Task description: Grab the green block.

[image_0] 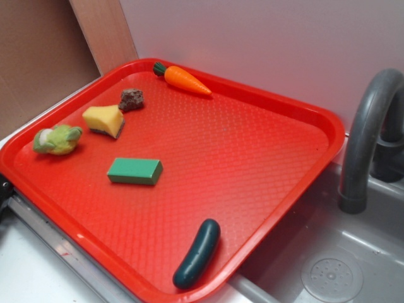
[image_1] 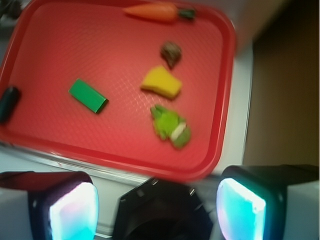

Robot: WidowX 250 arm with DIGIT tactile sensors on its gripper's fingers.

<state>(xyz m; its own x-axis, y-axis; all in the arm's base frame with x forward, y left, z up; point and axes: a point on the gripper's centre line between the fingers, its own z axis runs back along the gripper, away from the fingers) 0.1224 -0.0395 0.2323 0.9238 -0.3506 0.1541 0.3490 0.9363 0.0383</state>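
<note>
Gripper [image_1: 157,202]: fingers spread wide, nothing between them, positioned off the near rim of the red tray [image_0: 278,101]. Green block [image_0: 134,171] lies flat on the tray, untouched, well apart from the gripper. Plush toy [image_0: 57,139], yellow wedge [image_0: 104,120] and brown lump [image_0: 132,99] sit beside it; carrot [image_0: 183,79] and cucumber [image_0: 197,253] at opposite edges.

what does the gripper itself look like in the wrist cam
Only the wrist view shows the gripper. Two chunky fingers frame the bottom corners, dark-edged with pale pads glowing white to cyan on their inner faces. Between them sits a black, angular, roughly hexagonal housing. No cables or markings are visible, and the picture is slightly blurred. The arm does not appear in the exterior view.
</note>
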